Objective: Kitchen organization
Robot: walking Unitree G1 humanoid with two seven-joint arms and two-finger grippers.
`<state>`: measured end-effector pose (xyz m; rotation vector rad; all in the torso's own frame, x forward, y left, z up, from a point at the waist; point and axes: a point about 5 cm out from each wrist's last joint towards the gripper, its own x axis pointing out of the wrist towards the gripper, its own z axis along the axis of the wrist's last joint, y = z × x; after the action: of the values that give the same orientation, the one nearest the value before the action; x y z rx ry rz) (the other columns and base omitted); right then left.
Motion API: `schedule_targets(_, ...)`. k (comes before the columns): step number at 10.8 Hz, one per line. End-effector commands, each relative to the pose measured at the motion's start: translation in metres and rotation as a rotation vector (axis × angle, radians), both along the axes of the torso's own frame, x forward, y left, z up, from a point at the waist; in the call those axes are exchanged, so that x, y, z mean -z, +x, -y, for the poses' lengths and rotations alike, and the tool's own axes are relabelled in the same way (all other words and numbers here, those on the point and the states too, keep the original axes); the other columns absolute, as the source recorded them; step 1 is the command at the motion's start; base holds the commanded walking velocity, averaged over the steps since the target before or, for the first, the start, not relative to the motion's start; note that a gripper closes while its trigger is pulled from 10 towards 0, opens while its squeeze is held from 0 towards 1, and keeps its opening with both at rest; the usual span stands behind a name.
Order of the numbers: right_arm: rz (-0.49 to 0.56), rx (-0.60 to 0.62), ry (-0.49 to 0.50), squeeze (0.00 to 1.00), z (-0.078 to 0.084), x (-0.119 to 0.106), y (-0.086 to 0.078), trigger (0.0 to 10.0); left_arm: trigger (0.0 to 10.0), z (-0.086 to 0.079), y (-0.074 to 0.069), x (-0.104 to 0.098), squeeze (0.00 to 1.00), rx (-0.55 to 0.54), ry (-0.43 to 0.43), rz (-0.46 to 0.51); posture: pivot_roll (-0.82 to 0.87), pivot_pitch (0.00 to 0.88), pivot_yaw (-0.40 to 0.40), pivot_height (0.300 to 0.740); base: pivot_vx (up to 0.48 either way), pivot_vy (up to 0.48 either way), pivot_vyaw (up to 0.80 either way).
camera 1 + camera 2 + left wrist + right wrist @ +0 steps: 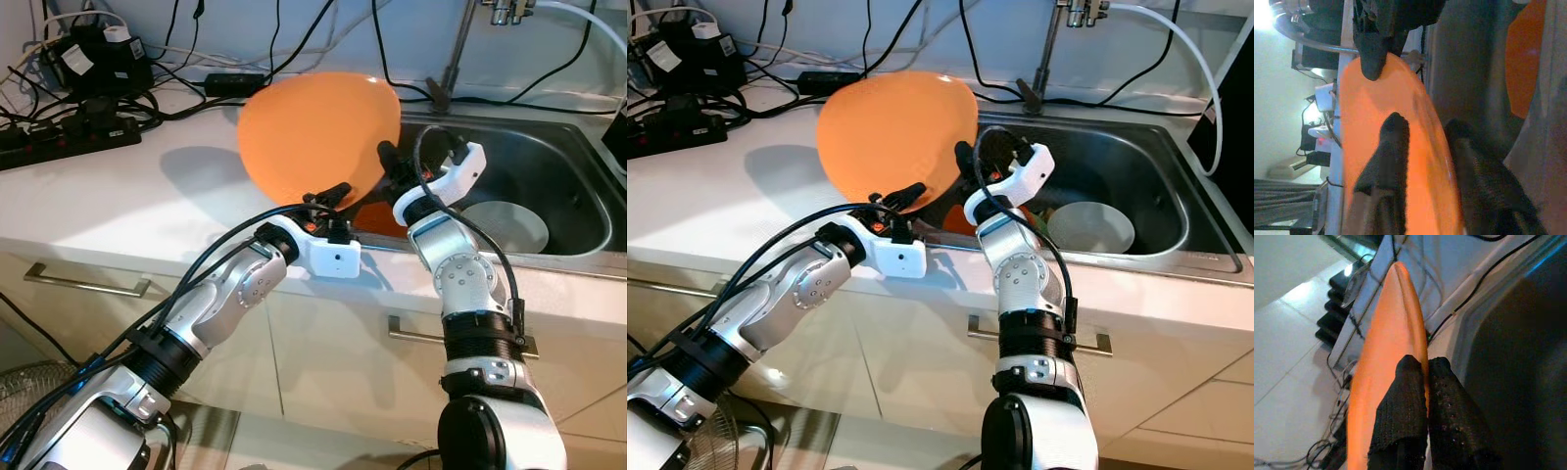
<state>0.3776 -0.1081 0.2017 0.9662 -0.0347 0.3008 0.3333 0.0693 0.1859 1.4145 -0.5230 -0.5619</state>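
Note:
A large orange plate (pixel 318 132) is held up on edge, tilted, above the white counter beside the sink (pixel 588 257). My right gripper (pixel 387 162) pinches the plate's rim on the sink side; in the right wrist view its fingers (pixel 1408 396) are shut on the thin edge. My left gripper (pixel 331 196) stands open around the plate's lower edge from below. In the left wrist view one finger (pixel 1393 147) lies on the plate's face and the other sits behind the rim.
A white bowl (pixel 505 223) and another orange dish (pixel 387 220) lie in the steel sink, under the faucet (pixel 456 59). Black power strips and tangled cables (pixel 69 137) crowd the counter's back left. Drawer handles (pixel 88 284) run below the counter edge.

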Motion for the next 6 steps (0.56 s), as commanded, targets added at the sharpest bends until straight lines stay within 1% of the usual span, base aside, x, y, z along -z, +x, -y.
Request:
schedule_targets(1,0.018,0.036,0.023,0.00,0.005,-0.007,0.003,0.0,10.0,0.001,-0.001,-0.013,1.00,0.015,-0.023,0.040,0.23,0.030,-0.001,0.740,0.000,0.000,0.00)
schedule_targets(3,-0.008,0.084,0.083,0.00,0.012,-0.008,0.007,0.0,10.0,0.001,-0.001,-0.013,1.00,0.016,-0.023,0.040,0.23,0.029,0.001,0.740,0.000,0.000,0.00)
schedule_targets(5,-0.015,0.148,0.135,0.00,0.024,-0.013,0.013,0.0,10.0,0.000,-0.001,-0.013,1.00,0.013,-0.014,0.045,0.23,0.028,-0.001,0.740,0.000,0.000,0.00)
schedule_targets(6,-0.015,0.205,0.155,0.00,0.036,-0.017,0.017,0.0,10.0,0.000,-0.001,-0.011,0.00,0.008,-0.002,0.045,0.23,0.027,-0.002,0.740,0.000,0.000,0.00)
